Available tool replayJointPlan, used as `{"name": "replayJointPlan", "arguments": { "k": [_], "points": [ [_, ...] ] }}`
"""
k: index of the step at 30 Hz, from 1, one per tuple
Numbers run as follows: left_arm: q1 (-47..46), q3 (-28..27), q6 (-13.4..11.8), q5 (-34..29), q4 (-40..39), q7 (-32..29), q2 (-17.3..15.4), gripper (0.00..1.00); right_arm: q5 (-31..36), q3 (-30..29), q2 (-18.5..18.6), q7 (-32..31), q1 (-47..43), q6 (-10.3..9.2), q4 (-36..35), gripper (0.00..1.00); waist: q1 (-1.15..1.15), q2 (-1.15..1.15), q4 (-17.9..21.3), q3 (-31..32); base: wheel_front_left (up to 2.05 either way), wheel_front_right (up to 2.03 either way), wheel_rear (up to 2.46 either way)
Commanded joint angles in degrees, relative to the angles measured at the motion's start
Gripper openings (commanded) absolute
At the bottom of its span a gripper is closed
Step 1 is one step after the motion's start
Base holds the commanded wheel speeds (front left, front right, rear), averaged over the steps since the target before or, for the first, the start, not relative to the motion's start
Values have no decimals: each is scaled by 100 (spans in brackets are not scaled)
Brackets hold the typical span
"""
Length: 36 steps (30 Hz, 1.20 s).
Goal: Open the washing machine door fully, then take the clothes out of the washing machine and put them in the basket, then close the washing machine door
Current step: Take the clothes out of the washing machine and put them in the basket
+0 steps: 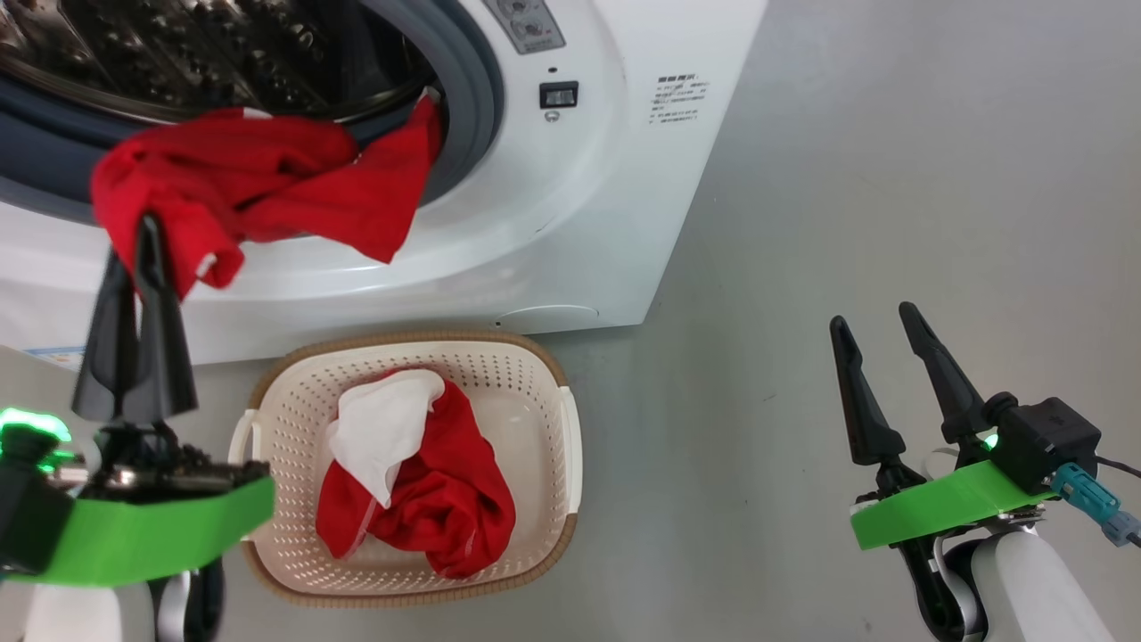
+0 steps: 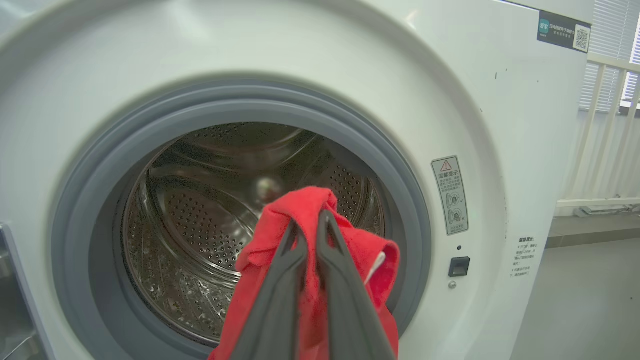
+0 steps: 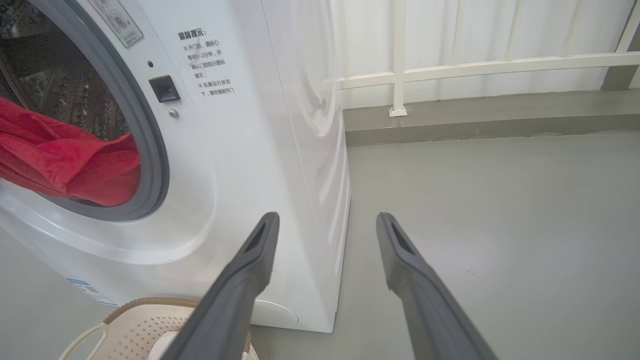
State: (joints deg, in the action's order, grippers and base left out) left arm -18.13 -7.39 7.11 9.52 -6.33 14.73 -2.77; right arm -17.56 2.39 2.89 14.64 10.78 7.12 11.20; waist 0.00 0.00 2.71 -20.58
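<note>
A bright red fabric garment (image 1: 267,178), hung over the lip of the big white front-loading washing machine (image 1: 588,223), is pinched by the closed left gripper (image 1: 143,245). The right gripper (image 1: 874,317) is held wide open, empty — red and white cloth (image 1: 428,499) is seen in the cream perforated basket (image 1: 570,446).

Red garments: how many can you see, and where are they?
2. One red garment hangs out of the drum, pinched in the left claw. The other lies in the basket, under a white cloth. More could be hidden in the drum or beneath that pile.
</note>
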Motion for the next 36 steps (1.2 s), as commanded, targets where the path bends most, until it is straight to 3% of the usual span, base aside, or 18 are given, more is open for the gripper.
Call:
{"name": "replayJointPlan", "arguments": {
  "k": [1, 10, 36],
  "points": [
    [145, -147, 26, -68, -208, 27, -87, 0, 47, 102, -2, 36, -23, 36, -153, 100, 0, 0, -6, -21, 0, 0, 0],
    [349, -8, 32, -37, 601, 27, -45, 0, 25, 163, -2, 36, 53, 36, -158, 100, 0, 0, 42, -178, 0, 0, 0],
    [-988, 791, 37, -256, 4978, 27, -539, 0, -141, 437, -2, 36, 500, 36, -246, 100, 0, 0, 404, -1112, 0, 0, 0]
  ]
}}
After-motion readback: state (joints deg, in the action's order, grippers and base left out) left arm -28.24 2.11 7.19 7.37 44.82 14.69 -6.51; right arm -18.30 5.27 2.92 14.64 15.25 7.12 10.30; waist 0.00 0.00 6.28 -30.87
